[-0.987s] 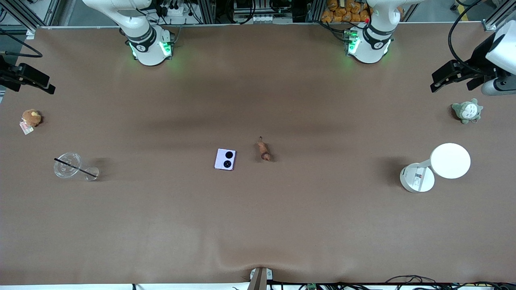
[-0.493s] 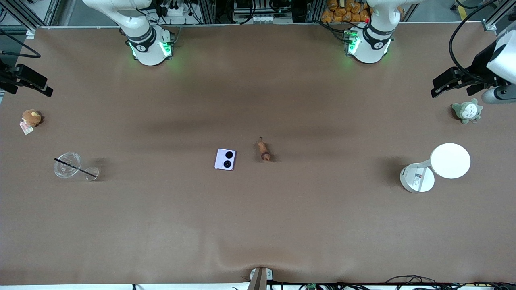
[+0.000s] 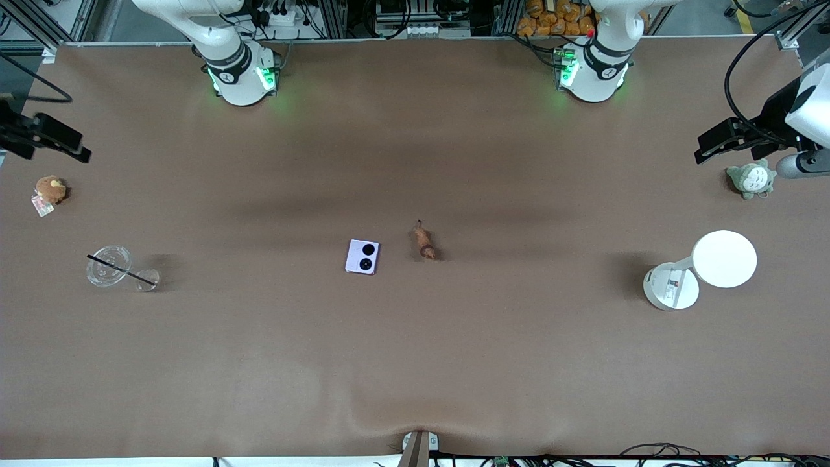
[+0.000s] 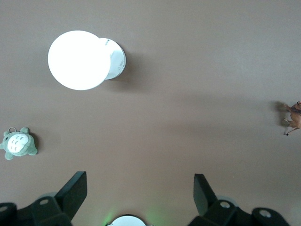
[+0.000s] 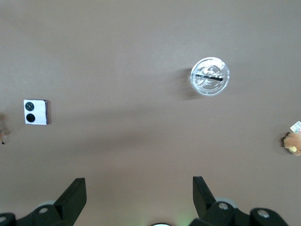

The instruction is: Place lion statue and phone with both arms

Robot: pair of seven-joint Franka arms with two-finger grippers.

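The pale lavender phone [image 3: 362, 257] lies flat near the table's middle, its two black circles up. The small reddish-brown lion statue [image 3: 425, 241] lies beside it, toward the left arm's end. Both arms are raised high at the table's ends. My left gripper [image 3: 707, 148] is open and empty over the table by the grey-green plush; its wrist view [image 4: 139, 188] shows the lion statue [image 4: 294, 117] at the frame edge. My right gripper [image 3: 78, 150] is open and empty over the table by the brown plush; its wrist view [image 5: 139, 190] shows the phone [image 5: 36, 112].
A white round lamp [image 3: 703, 266] and a grey-green plush [image 3: 751, 179] sit at the left arm's end. A clear cup with a black straw [image 3: 110, 266] and a brown plush with a tag [image 3: 49, 191] sit at the right arm's end.
Both grippers have shifted slightly over their ends of the table. The phone and the lion statue have not moved.
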